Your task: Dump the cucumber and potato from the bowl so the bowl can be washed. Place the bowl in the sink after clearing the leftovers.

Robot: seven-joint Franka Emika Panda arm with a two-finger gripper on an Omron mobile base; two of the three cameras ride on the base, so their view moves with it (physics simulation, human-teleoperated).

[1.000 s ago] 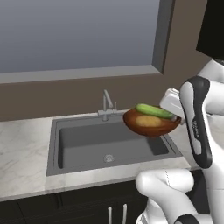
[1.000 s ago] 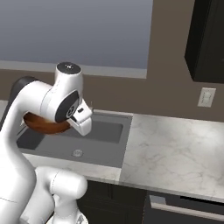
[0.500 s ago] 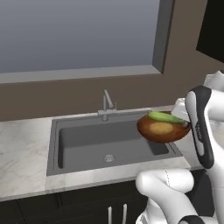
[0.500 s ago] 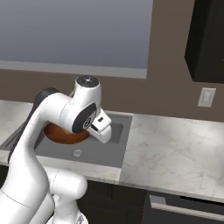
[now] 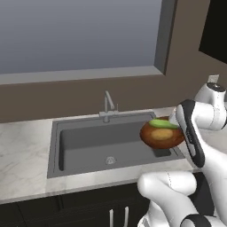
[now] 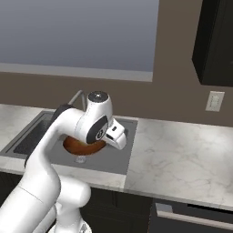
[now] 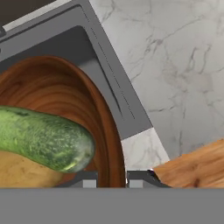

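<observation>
A marbled bench (image 5: 26,146) under a wide window surrounds the dark sink (image 5: 88,142). The claw (image 7: 111,178), pinching the bowl (image 5: 162,135) by its rim, has carried it rightward and lower to the basin's right end; cucumber (image 7: 43,138) and potato (image 7: 22,173) remain inside, so dumping is not yet done.

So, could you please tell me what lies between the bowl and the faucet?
Bare sink basin, seen in the left base view, separates bowl and faucet.

A marble counter (image 6: 182,154), a window (image 5: 75,35), a wall outlet (image 6: 215,101).
</observation>
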